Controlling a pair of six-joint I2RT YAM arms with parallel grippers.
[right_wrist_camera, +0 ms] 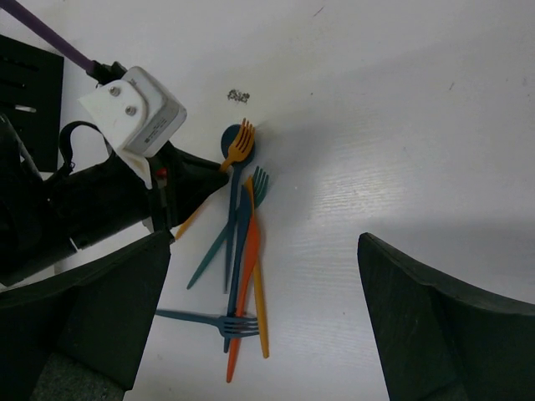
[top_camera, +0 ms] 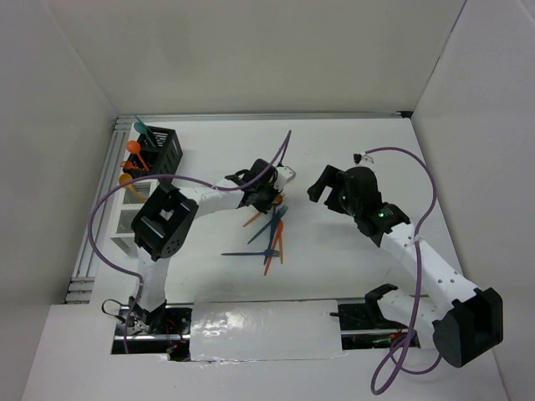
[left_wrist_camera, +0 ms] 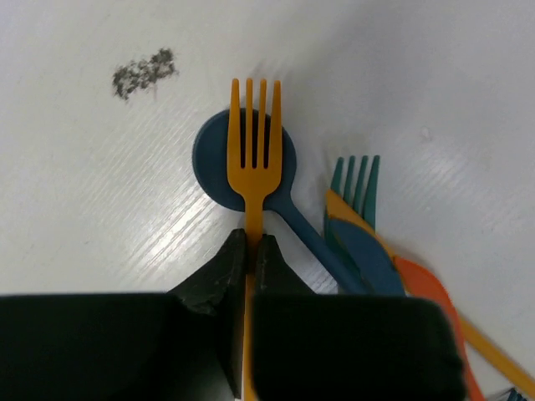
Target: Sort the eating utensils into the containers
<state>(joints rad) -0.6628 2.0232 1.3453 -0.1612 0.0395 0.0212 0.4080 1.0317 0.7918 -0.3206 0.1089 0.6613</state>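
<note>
1. The left end effector is clamped on the handle of an orange-yellow fork. Its two dark fingers press the slim handle from either side, just behind the fork's neck.
2. The fork's tines point away from the wrist and lie over the round bowl of a dark blue spoon. I cannot tell whether the fork touches the spoon or sits just above it.
3. Just to the right in the left wrist view, a teal fork lies on the counter. Beside it an orange utensil overlaps a dark blue knife.
4. A small grey smudge marks the counter beyond the tines.
5. The right end effector hangs to the right of the loose pile with its fingers spread wide apart, holding nothing.
6. In the pile, a dark blue fork lies crosswise over the long handles of the other utensils.
7. At the far left of the counter stands the black caddy, with teal and orange utensils upright in it.
8. The white caddy sits nearer, partly hidden by the left arm.
</note>
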